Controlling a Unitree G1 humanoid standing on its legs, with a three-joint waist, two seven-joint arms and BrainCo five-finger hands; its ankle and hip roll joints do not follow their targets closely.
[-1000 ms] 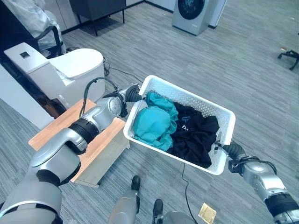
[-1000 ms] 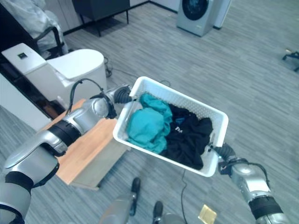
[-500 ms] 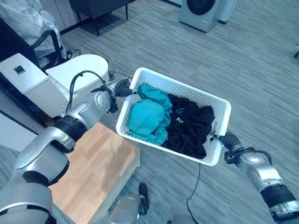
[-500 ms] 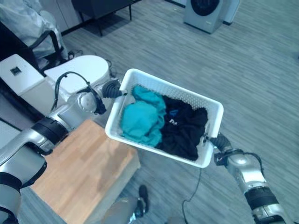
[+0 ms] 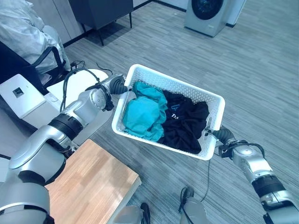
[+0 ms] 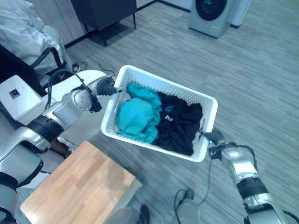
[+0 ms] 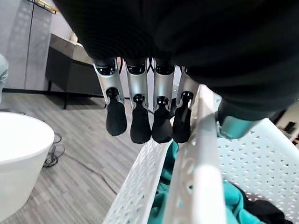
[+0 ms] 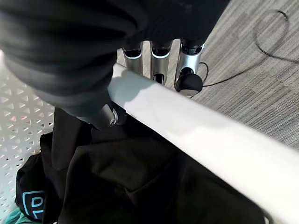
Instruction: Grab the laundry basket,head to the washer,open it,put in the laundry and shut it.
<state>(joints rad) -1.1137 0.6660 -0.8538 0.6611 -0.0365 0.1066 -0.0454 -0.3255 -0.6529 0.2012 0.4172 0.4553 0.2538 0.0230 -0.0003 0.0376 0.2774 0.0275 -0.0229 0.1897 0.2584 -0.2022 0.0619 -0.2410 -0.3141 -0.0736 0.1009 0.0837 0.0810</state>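
While you look down from the head views, both arms reach forward with the basket (image 5: 211, 100) held off the floor between them, one hand at each short end. Left hand (image 5: 117, 86) sits at the basket's left end; your left wrist view shows its fingers (image 7: 140, 123) hanging down outside the white rim and the thumb inside, so it pinches that rim. Right hand (image 5: 222, 136) sits at the right end; your right wrist view shows fingers (image 8: 188, 77) under the outer side of the rim, thumb on the inner side against the black cloth, clamping it. Left arm is bent at the elbow, forearm angled up toward the basket; right forearm runs up from the lower right.

Laundry lies inside: teal cloth (image 5: 142, 114) on the left half, black cloth (image 5: 184, 126) on the right, touching.

Floor (image 5: 261, 74) is grey striped carpet. Washer (image 5: 209, 14) stands well apart, at the top edge. Wooden table (image 5: 93, 179) is lower left. White toilet (image 5: 65, 86) is under the left arm. Dark cabinet (image 5: 103, 11) is at the top left.
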